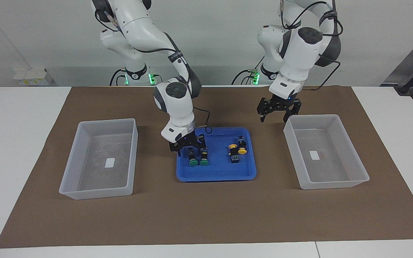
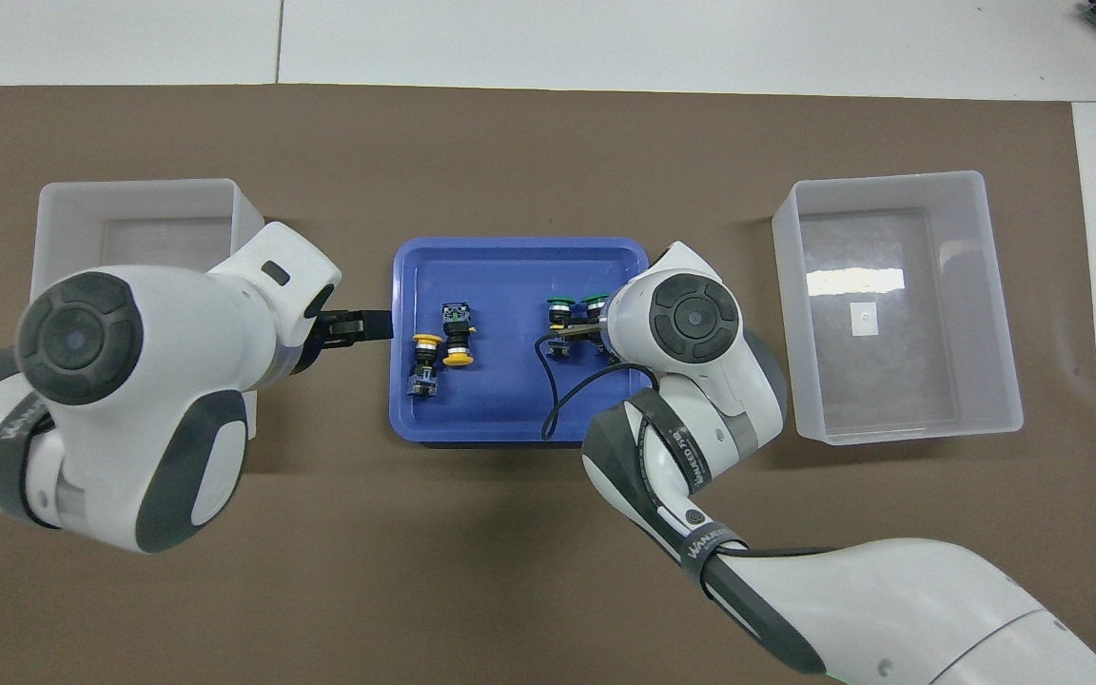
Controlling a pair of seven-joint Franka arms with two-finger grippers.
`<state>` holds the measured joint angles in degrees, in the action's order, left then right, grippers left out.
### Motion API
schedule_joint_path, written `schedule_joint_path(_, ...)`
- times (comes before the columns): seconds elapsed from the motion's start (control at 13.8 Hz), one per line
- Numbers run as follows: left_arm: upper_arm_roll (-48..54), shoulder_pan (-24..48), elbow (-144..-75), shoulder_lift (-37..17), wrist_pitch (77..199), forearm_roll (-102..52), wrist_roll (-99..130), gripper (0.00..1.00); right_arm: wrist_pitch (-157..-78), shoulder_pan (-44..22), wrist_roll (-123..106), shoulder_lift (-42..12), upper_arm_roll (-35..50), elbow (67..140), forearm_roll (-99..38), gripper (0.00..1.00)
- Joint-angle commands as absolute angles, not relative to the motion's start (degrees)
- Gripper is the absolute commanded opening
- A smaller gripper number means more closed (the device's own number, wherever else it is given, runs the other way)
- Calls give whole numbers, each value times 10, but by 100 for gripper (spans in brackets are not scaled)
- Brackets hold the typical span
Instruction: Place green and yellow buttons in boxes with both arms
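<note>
Right gripper (image 1: pixel 189 148) spread low over the green buttons (image 1: pixel 198 157) in the tray (image 1: pixel 216 173), lined up to pinch one. Left gripper (image 1: pixel 278 110) spread over mat (yellow buttons (image 1: pixel 237 149) below it, toward tray). Boxes (image 1: pixel 99 159) unfilled.
</note>
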<state>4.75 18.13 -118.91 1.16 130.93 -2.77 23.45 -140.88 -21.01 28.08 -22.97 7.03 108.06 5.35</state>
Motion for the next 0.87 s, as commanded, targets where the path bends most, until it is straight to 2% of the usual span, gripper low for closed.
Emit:
schedule_joint_path(0.0,40,188,-1191,-23,1376,-33,254,100,-1428,-209,287,-224,72,1097,62,49)
schedule_joint_path(0.07,40,189,-1197,-26,1391,-32,251,100,-1441,-208,284,-225,72,1098,62,34)
schedule_joint_path(0.15,40,193,-1202,-34,1401,-32,247,100,-1443,-209,284,-226,72,1097,62,12)
schedule_joint_path(0.22,40,195,-1208,-38,1413,-32,246,100,-1444,-209,284,-226,71,1094,62,0)
schedule_joint_path(0.44,40,233,-1214,-87,1457,-33,249,100,-1424,-198,289,-188,70,1088,62,0)
schedule_joint_path(0.65,39,247,-1236,-90,1463,-32,248,100,-1334,-163,283,-118,67,1084,62,0)
schedule_joint_path(0.8,39,251,-1249,-87,1463,-32,245,100,-1297,-113,273,-82,68,1086,62,0)
